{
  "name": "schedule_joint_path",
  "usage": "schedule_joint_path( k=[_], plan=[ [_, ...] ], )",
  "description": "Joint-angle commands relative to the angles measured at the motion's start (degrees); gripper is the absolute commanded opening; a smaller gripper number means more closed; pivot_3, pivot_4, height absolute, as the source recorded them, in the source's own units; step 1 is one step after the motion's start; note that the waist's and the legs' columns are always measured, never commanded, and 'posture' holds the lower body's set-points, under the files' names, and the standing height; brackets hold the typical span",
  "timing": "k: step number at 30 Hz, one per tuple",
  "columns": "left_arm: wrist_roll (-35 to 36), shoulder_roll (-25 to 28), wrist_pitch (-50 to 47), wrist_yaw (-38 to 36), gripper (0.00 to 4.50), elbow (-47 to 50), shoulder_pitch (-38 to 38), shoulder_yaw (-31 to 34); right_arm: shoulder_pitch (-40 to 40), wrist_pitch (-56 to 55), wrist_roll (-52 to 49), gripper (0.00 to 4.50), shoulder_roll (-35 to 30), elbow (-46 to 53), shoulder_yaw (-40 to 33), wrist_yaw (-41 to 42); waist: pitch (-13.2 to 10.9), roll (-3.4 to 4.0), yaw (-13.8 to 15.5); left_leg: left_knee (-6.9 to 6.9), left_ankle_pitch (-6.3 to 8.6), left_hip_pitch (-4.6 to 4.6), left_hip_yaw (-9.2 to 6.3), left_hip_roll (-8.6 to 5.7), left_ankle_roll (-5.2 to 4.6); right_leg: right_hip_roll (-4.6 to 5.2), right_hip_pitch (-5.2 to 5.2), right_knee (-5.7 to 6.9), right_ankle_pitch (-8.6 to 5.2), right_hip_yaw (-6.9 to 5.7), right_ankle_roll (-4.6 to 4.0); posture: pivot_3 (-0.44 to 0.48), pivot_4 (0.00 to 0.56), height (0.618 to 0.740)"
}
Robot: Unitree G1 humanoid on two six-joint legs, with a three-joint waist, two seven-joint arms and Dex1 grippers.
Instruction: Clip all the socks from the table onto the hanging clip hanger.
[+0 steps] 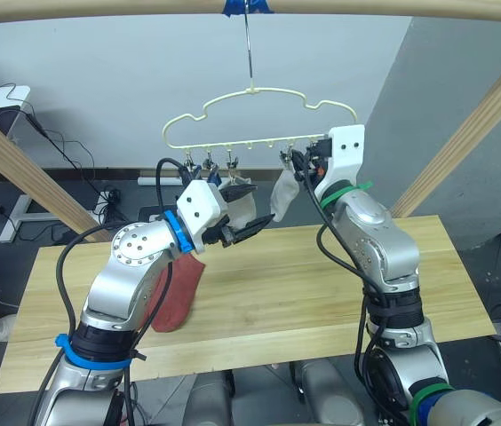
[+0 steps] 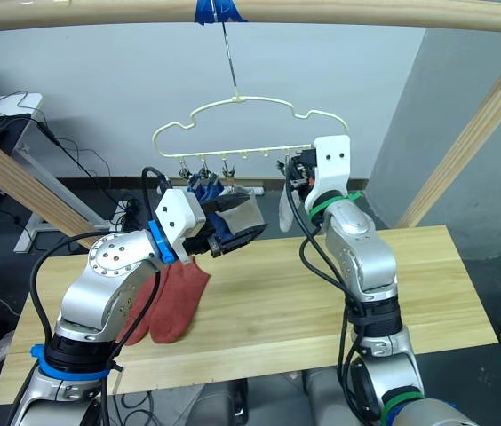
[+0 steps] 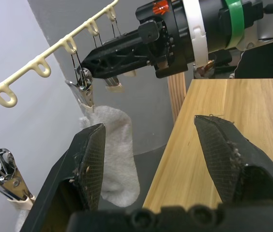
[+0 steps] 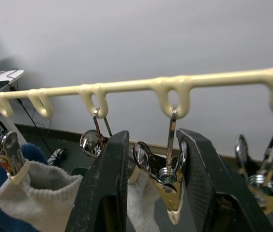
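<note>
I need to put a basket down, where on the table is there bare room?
The table is bare across its right half, beyond the right arm. The left end holds the two rust-red socks under the left gripper, so that side is crowded.

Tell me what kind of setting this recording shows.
Likely an indoor lab or test room, not a home: a pale wooden plank table under a bare timber frame, a thin pale yellow wire clip hanger taped to its beam, loose cables on the floor.
</note>
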State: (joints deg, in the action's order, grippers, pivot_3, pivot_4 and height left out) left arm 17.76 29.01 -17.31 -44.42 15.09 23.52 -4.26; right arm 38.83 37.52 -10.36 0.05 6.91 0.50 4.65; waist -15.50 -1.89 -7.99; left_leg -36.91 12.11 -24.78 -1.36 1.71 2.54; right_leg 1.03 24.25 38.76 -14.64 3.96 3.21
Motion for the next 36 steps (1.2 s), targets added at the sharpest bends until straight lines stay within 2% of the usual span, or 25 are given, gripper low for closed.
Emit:
schedule_joint_path(
  k=[1, 7, 18, 21, 24, 28, 31, 36],
  plan=[
    [0.00, 0.05, 0.54, 0.26, 3.22, 1.15, -0.41, 0.59, 1.36, -0.89, -0.75, 1.61, 0.56, 0.89, -0.94, -0.32, 0.00, 0.00, 0.00, 0.00, 0.00, 0.00, 0.00, 0.00, 0.00, 0.00, 0.00, 0.00, 0.00, 0.00, 0.00, -0.163, 0.224, 0.740],
    [-1.22, -0.37, 0.13, 2.68, 3.22, 2.11, -2.48, 0.64, 1.63, -1.51, -0.54, 0.21, 0.88, 0.55, -1.59, -0.60, 0.00, 0.00, -0.01, 0.00, 0.00, 0.00, -0.01, 0.00, 0.00, 0.00, 0.00, 0.02, 0.00, 0.00, 0.00, -0.154, 0.226, 0.740],
    [-2.82, -1.64, -1.76, 7.86, 3.22, 5.82, -7.87, 0.63, 1.80, -2.29, -0.54, 0.18, 0.84, 0.43, -1.80, -0.09, 0.00, 0.00, 0.01, -0.04, 0.00, 0.01, -0.02, 0.00, 0.00, 0.01, 0.01, 0.10, 0.00, 0.00, -0.01, -0.153, 0.225, 0.740],
    [-3.30, -2.87, -3.17, 10.66, 3.22, 7.33, -10.48, 0.50, 1.75, -2.35, -0.56, 0.18, 0.81, 0.46, -1.75, 0.06, 0.01, 0.00, -0.07, -0.04, 0.00, 0.02, 0.00, 0.00, 0.00, 0.01, 0.01, 0.10, 0.00, 0.02, -0.01, -0.153, 0.225, 0.740],
    [-5.52, -5.76, -3.68, 16.83, 3.22, 7.60, -14.11, 1.58, 1.57, -2.27, -0.53, 0.18, 0.70, 0.64, -1.70, 0.16, 0.01, 0.00, -0.05, -0.02, 0.00, 0.02, -0.01, 0.01, 0.00, 0.01, 0.01, 0.10, 0.00, 0.01, -0.01, -0.161, 0.225, 0.740],
    [-8.66, -8.95, -5.37, 23.87, 4.40, 4.99, -19.29, 2.49, 1.40, -1.89, -0.51, 0.18, 0.36, 0.96, -1.69, 0.36, 0.01, 0.00, -0.04, -0.04, 0.00, 0.02, -0.01, 0.00, 0.00, 0.01, 0.01, 0.12, 0.01, 0.02, -0.01, -0.162, 0.231, 0.740],
    [-10.28, -12.42, -6.53, 30.58, 4.50, 0.00, -21.70, 5.63, 1.08, -1.05, -0.63, 0.18, -0.12, 1.60, -1.60, 0.68, 0.01, 0.00, -0.03, -0.05, 0.00, 0.05, 0.00, 0.00, 0.00, 0.01, 0.01, 0.14, 0.01, 0.03, -0.01, -0.168, 0.238, 0.740],
    [-10.49, -14.21, -6.00, 34.01, 4.50, -10.70, -19.96, 9.53, 0.89, 0.12, -0.94, 0.18, -0.65, 2.25, -1.38, 1.23, 0.01, 0.00, -0.03, -0.07, -0.01, 0.05, -0.03, 0.00, -0.01, 0.00, 0.00, 0.16, 0.01, -0.02, -0.01, -0.173, 0.243, 0.740]
  ],
)
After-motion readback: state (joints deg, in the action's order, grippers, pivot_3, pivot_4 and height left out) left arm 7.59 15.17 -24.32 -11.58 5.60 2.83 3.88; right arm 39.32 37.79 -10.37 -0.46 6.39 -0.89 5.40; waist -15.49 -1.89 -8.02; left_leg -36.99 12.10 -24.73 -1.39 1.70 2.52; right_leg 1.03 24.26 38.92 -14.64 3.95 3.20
